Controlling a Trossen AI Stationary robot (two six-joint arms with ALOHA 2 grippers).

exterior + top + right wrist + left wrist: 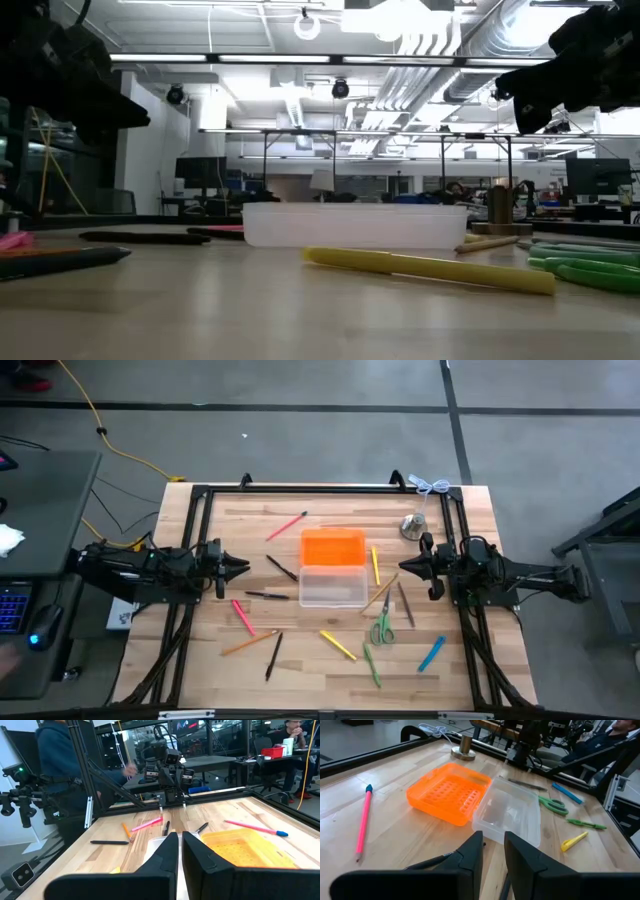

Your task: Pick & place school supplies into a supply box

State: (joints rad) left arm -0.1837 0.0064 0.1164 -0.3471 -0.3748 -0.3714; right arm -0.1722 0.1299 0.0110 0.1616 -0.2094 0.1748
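The supply box [333, 587], clear plastic, rests on its base at the table's middle. Its orange lid [333, 548] lies open flat on the far side. Both also show in the left wrist view, box [512, 815] and lid [447, 792]. School supplies lie scattered around it: a pink pencil [287, 525], black pens [268, 595], a pink marker [242, 616], yellow markers [338, 645], green scissors [382, 626] and a blue marker [432, 653]. My left gripper [240, 567] hovers left of the box, open and holding nothing. My right gripper [405, 567] hovers right of it, shut and holding nothing.
A silver bell [413, 526] stands at the far right, near a white cord [430, 485]. A black frame [320, 488] rims the table. In the right wrist view a person [55, 765] stands beyond the table's left edge. Bare wood lies along the near edge [320, 690].
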